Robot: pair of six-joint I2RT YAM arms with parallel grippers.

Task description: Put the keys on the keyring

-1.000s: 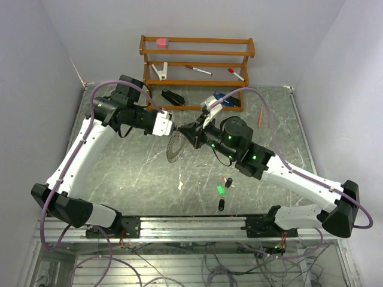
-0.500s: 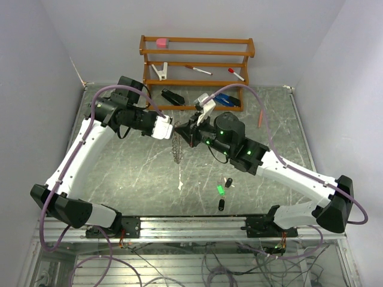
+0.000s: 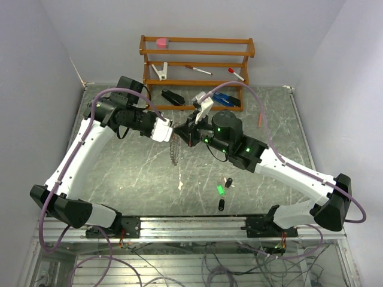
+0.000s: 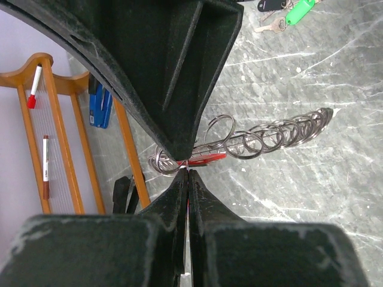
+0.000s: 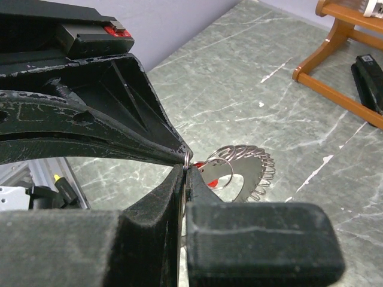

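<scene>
Marbled table [image 3: 119, 173]: keys [image 3: 221, 190], rack [image 3: 197, 40], perhaps stapler [image 3: 173, 97].

We see the keyring [image 3: 174, 150] hanging edge-on above the bench [image 3: 119, 167], a silvery ring rimmed with small wire loops. A red key [image 4: 206, 158] seems to sit at its top. The green key [image 3: 220, 190] and two black keys [image 3: 228, 181] lie clustered nearer the front.

The right gripper [image 5: 187, 164] is covering part of the keyring [image 5: 263, 170]; the red key [image 4: 209, 158] is showing only a sliver; the green key [image 4: 299, 11] is running off the view's top edge.
</scene>
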